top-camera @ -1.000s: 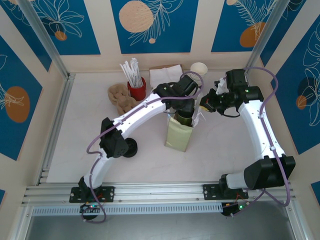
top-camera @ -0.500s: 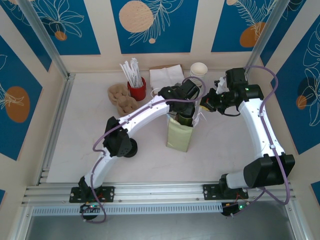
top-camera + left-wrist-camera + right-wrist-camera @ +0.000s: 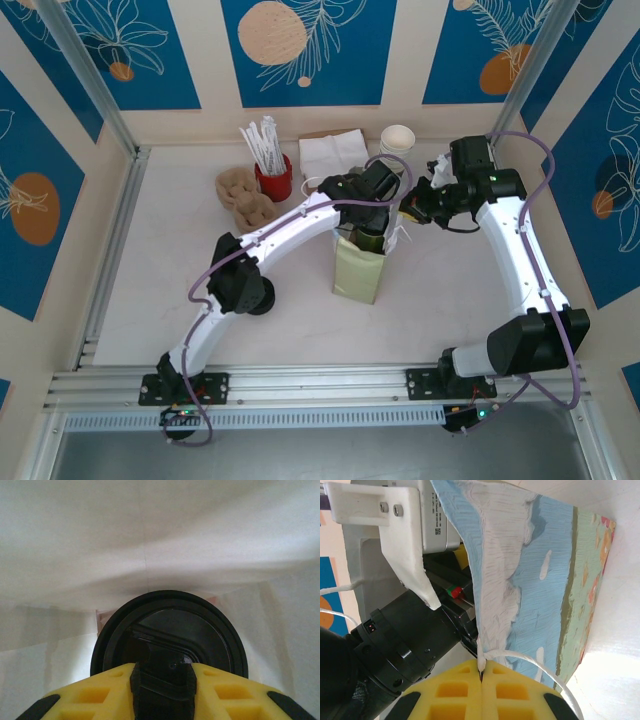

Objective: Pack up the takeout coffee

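Left gripper (image 3: pixel 162 674) shifted, closing over glossy-lidded takeout coffee (image 3: pixel 170 625) inside paper bag (image 3: pixel 150 530).

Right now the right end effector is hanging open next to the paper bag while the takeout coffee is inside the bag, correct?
Not quite. The right end effector is shut, pinching the rim of the paper bag, as the right wrist view shows. The takeout coffee is indeed inside the bag.

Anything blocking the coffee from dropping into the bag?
Nothing visible. The takeout coffee, under the left gripper, is inside the paper bag, whose edge the right gripper pinches; the bag's bottom is hidden.
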